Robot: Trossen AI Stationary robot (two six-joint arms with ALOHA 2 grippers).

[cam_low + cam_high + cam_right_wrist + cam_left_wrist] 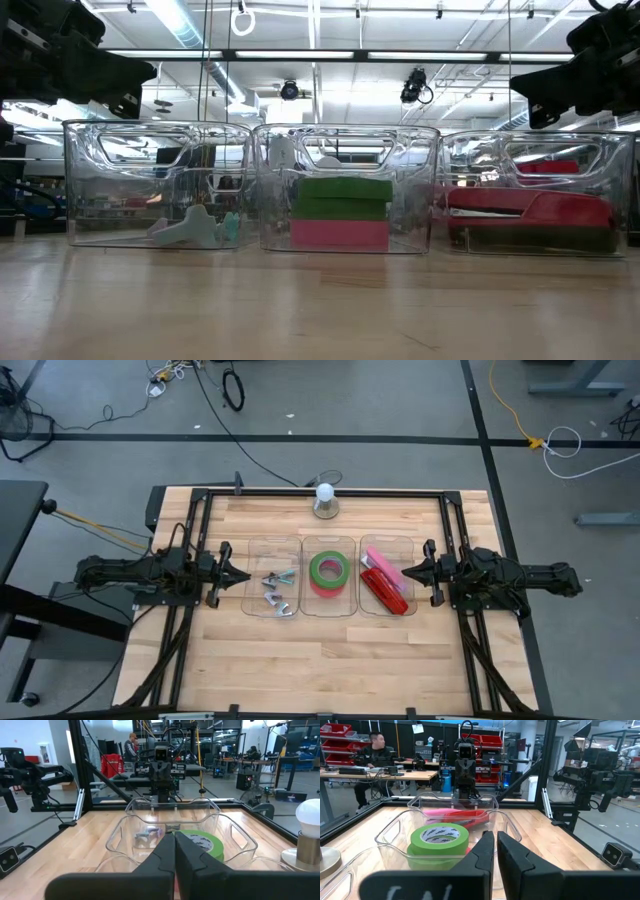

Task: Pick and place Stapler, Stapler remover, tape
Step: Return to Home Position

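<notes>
Three clear bins stand in a row at mid-table. The left bin (252, 548) holds staple removers (278, 592) lying on its floor. In the middle bin (305, 544) the green tape (328, 571) lies flat on a red-pink roll. The red stapler (385, 590) lies in the right bin (410, 544) beside a pink piece (378, 563). My left gripper (243, 576) hangs level just left of the bins, shut but for a thin slit, touching nothing. Just right of the bins, my right gripper (405, 572) hangs level and shut, with nothing in it.
A white ball on a round grey base (325, 500) stands at the table's far edge behind the middle bin. Black frame rails (330, 491) run along the far edge and both sides. Bare wood (320, 660) lies between the bins and the near edge. People show in the room beyond.
</notes>
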